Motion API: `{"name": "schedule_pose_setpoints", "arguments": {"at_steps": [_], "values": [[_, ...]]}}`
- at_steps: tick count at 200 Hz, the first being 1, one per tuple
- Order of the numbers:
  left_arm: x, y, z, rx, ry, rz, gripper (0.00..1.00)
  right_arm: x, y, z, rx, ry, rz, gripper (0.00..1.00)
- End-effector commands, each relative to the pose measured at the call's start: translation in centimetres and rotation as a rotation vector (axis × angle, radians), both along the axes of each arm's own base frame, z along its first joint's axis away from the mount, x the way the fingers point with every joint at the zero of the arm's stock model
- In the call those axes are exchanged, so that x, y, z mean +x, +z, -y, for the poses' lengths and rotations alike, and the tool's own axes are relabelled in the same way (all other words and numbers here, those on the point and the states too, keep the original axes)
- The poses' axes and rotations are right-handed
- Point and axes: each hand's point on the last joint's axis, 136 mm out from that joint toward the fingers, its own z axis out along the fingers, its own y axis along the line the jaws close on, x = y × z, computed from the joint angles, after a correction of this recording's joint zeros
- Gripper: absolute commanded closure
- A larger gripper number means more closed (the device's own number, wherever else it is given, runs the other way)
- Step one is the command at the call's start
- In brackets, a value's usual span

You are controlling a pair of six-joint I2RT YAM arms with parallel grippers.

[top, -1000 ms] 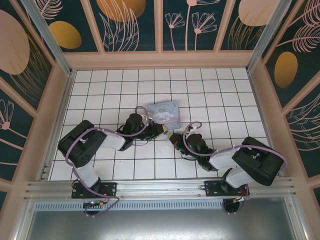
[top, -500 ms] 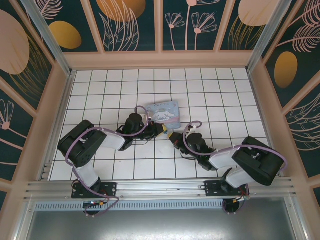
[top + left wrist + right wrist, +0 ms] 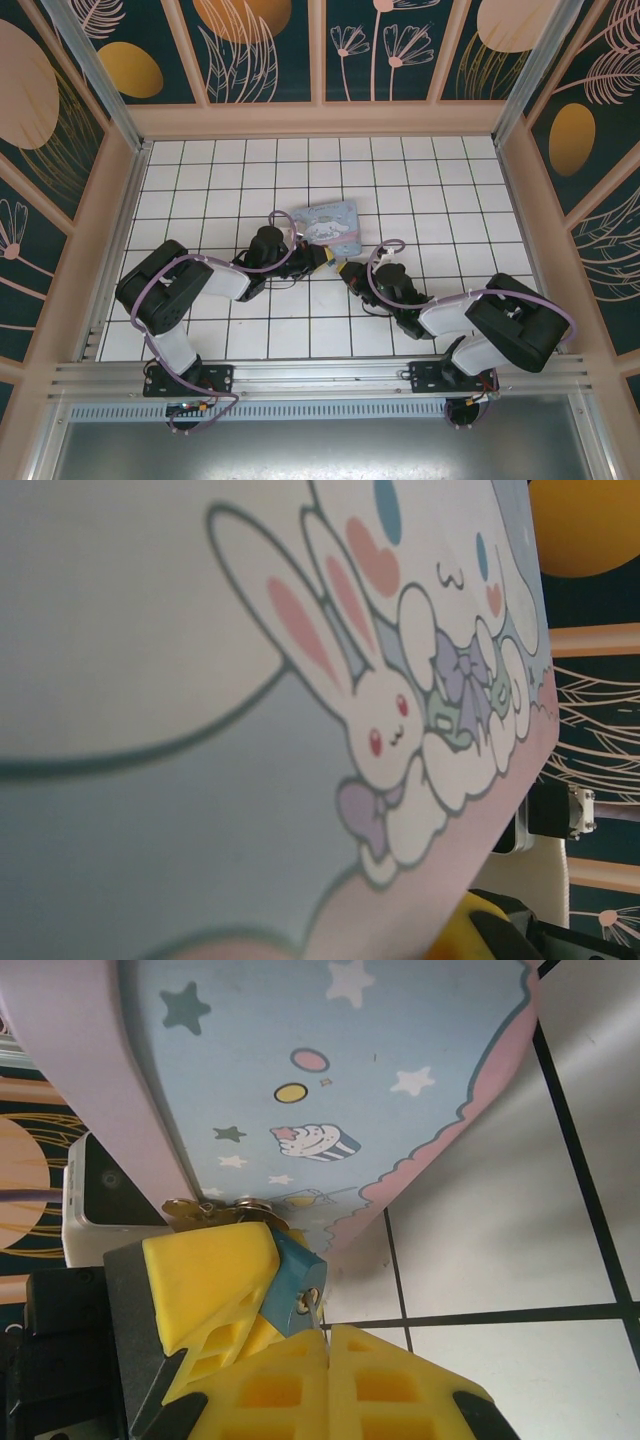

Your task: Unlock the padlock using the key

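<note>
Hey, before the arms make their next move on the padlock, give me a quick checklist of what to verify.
1. Grip of left fingers on padlock: ok.
2. Pinch of shut right fingers on key: ok.
3. Tip of key at the padlock's keyhole end: ok.
4. Full seating of key: cannot tell.
5. Shackle released: cannot tell.
6. Clearance from tin box: not ok, it is right beside the padlock.

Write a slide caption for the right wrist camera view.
Right gripper pinches the key, its tip against the blue padlock, beside the cartoon tin box.
</note>
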Motion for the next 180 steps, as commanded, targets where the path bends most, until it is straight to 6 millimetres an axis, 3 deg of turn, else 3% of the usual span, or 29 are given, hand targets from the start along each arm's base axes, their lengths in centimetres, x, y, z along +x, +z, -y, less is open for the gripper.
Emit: {"name": "schedule_pose_setpoints", "arguments": {"at_steps": [1,60,83,88,131,180], "values": [[-0.7,1.9,0.8,-0.090,-0.046,-0.006,1.00,0.7,2.6,-0.8,0.063,0.021,0.076,1.00],[-1.0,4.6,1.3,-0.173,-0.064,-0.023,1.00,0.7,3.2,-0.5,0.103,0.023,0.084,1.00],[-1.0,4.6,1.3,-0.170,-0.069,-0.028,1.00,1.1,3.7,-0.2,0.125,0.022,0.097,1.00],[-1.1,5.7,1.2,-0.185,-0.072,-0.004,1.00,1.1,3.8,-0.1,0.129,0.022,0.099,1.00],[-1.4,6.0,1.2,-0.184,-0.081,0.003,1.00,1.6,5.0,0.2,0.161,0.083,0.136,1.00],[-1.2,6.4,1.2,-0.195,-0.079,-0.002,1.00,1.1,6.6,-1.6,0.187,0.220,0.174,1.00]]}}
